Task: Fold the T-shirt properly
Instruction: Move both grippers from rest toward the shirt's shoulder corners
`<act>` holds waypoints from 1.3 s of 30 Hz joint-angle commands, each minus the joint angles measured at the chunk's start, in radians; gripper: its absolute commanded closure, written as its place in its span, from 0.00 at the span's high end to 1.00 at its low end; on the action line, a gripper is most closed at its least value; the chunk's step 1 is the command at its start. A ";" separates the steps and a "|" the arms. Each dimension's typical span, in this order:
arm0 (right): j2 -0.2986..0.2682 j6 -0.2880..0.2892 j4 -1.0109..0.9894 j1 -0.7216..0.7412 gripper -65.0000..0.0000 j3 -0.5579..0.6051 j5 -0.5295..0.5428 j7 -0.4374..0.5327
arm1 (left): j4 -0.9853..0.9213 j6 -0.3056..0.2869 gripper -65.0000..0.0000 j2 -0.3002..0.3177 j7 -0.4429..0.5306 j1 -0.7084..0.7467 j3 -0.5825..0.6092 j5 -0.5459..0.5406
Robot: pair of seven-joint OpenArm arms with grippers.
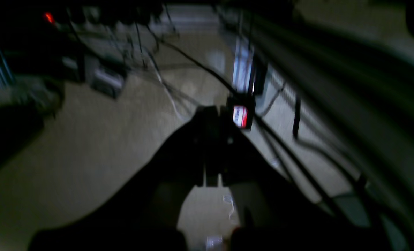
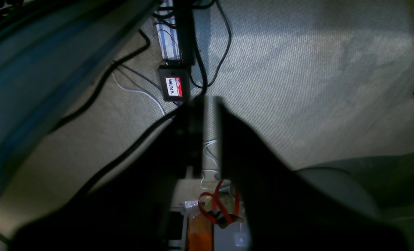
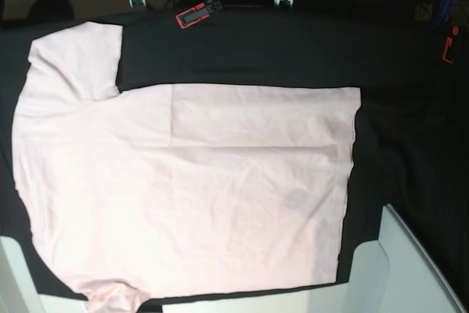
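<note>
The pale pink T-shirt (image 3: 190, 188) lies flat, plain side up, on the black table cloth (image 3: 242, 56). One sleeve (image 3: 77, 56) points to the far left and its hem runs down the right side. Both grippers appear at the far edge of the base view. In the left wrist view my left gripper (image 1: 212, 111) hangs over the carpeted floor, fingers pressed together with nothing held. In the right wrist view my right gripper (image 2: 208, 101) is also over the floor, its fingers a narrow gap apart with nothing between them. The T-shirt does not show in either wrist view.
A red and black clamp (image 3: 196, 15) lies at the table's far edge and an orange clamp (image 3: 448, 45) at the right. White panels fill the near right corner. Cables and a labelled black box (image 2: 173, 87) lie on the floor.
</note>
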State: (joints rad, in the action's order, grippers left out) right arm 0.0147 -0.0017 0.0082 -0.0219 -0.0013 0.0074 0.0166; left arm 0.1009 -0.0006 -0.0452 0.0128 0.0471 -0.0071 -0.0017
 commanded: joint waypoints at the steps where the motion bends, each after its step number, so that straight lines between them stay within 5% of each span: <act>1: 0.003 -0.004 0.000 -0.002 0.28 0.002 0.001 0.001 | -0.002 0.004 0.00 0.005 -0.007 0.010 -0.001 -0.004; 3: 0.004 -0.004 0.000 -0.002 0.49 0.002 0.001 0.001 | -0.002 0.004 0.05 0.012 -0.014 0.009 -0.001 -0.004; 5: 0.004 -0.004 0.000 -0.002 0.67 0.002 0.001 0.003 | -0.002 0.004 0.20 0.015 -0.014 0.009 -0.001 -0.004; 7: 0.006 -0.002 0.000 -0.002 0.75 0.001 0.001 0.003 | -0.002 0.004 0.31 0.015 -0.014 0.009 0.000 -0.004; 26: 0.006 -0.002 0.072 -0.057 0.75 -0.001 0.001 0.004 | -0.002 0.004 0.32 0.017 -0.006 0.020 0.000 -0.004; 29: 0.006 -0.002 0.072 -0.057 0.75 -0.001 0.001 -0.002 | -0.002 0.004 0.15 0.017 -0.012 0.021 0.000 -0.004; 30: 0.006 -0.002 0.071 -0.057 0.72 -0.001 0.001 -0.002 | -0.002 0.004 0.00 0.017 -0.012 0.021 0.000 -0.004; 33: 0.006 -0.002 0.068 -0.057 0.49 0.001 0.001 -0.002 | -0.002 0.004 0.00 0.017 -0.007 0.023 0.000 -0.004; 37: 0.004 -0.002 0.068 -0.059 0.00 0.002 0.001 -0.002 | -0.002 0.004 0.00 0.017 -0.007 0.023 0.000 -0.004; 39: 0.001 -0.002 0.066 -0.060 0.02 -0.004 0.001 -0.004 | -0.002 0.004 0.00 0.017 -0.007 0.023 0.000 -0.004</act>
State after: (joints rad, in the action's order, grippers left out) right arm 0.0193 -0.0013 0.0757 -0.0757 -0.0025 0.0048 0.0158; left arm 0.0982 0.0002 -0.0254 0.0013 0.0669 -0.0067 -0.0048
